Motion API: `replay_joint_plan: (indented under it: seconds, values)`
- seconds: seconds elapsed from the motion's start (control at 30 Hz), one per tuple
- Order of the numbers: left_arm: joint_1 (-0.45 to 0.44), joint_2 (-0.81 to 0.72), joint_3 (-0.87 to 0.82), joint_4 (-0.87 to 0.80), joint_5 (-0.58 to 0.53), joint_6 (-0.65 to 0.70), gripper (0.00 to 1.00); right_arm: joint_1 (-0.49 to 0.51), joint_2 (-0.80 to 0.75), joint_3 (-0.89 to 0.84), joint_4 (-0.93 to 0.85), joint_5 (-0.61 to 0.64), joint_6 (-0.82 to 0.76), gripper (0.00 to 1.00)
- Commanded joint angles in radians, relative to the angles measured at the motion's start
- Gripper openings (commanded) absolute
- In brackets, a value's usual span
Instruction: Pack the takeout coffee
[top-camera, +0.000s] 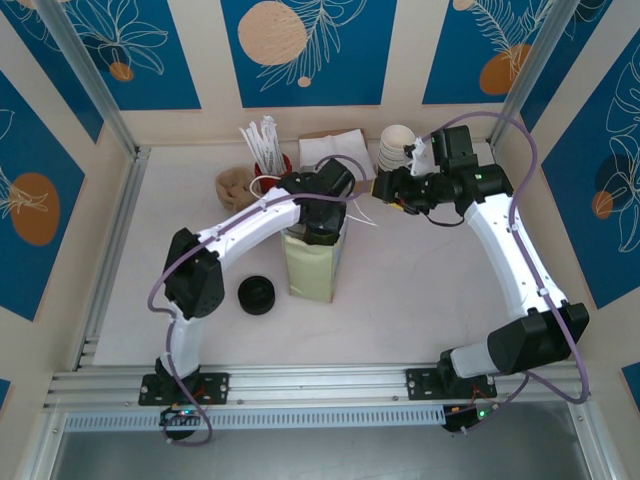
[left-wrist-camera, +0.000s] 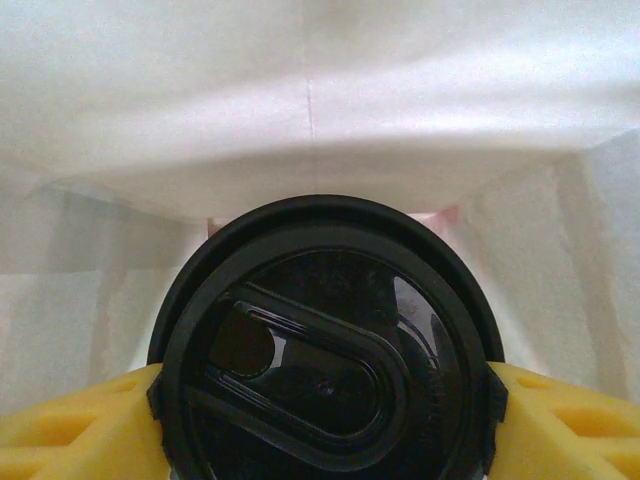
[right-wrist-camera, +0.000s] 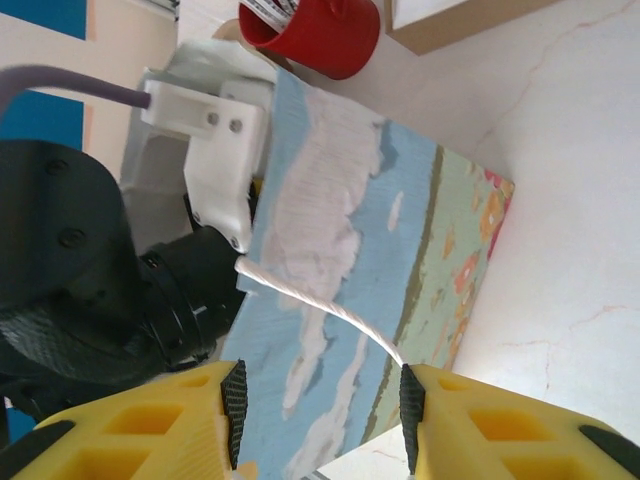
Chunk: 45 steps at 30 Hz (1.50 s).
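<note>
Inside the paper bag (top-camera: 312, 270), whose white inner walls rise on all sides in the left wrist view, the takeout coffee (left-wrist-camera: 325, 330) sits low between the yellow fingers (left-wrist-camera: 70, 425) of the left hand (left-wrist-camera: 322, 388). Its round black lid faces the camera, and a finger presses against the lid's rim on either side, so this hand is closed on the cup, its fingers standing as wide apart as the lid. From above, the left arm bends over the upright bag near the middle of the surface (top-camera: 430, 290), and its wrist covers the bag's mouth.

Just to the right of the bag's top, the right hand (top-camera: 385, 188) points toward the bag. In its own wrist view the fingers (right-wrist-camera: 150, 435) stand partly open, with the bag's printed outer side, blue with white clouds, showing in the gap between them. A white cord handle (right-wrist-camera: 310, 300) crosses that gap and runs down to the tip of one finger; the fingers are not closed on it.

Left of the bag, a low black disc (top-camera: 257, 295) lies flat on the surface, apart from it. Toward the back stand a red cup (top-camera: 278, 165) holding white sticks, a stack of white cups (top-camera: 397, 148) and a tan box (top-camera: 335, 148).
</note>
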Motion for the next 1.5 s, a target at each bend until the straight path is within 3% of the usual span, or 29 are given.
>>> replay_joint_plan:
  seconds: [0.0, 1.03, 1.47]
  values:
    - [0.014, 0.046, 0.034, -0.059, 0.046, -0.029, 0.71, -0.013, -0.034, -0.026, 0.007, 0.002, 0.03, 0.47]
    - [0.022, 0.168, 0.032, -0.039, 0.106, -0.019, 0.71, 0.051, -0.018, -0.025, 0.018, -0.009, 0.03, 0.47]
    - [0.051, 0.102, 0.121, -0.056, 0.137, -0.045, 0.86, 0.089, 0.092, 0.079, 0.06, -0.041, 0.053, 0.5]
